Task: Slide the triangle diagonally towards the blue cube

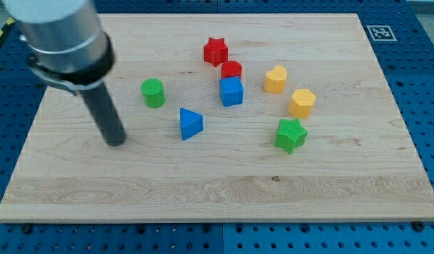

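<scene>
My tip [116, 143] rests on the wooden board [217, 190], clear of all blocks; it is a plain rod, so no grasp state applies.

From my tip, the blue triangle [190, 123] lies near to the view's right and slightly up, not touching. The blue cube [231, 92] sits beyond it, further right and up, touching the red cylinder [231, 69] above it. I note the green cylinder [153, 92] up-right of my tip, the red star [215, 51] towards the view's top, the yellow heart-like block [275, 79], yellow hexagon [302, 103] and green star [291, 135] well apart at right.
</scene>
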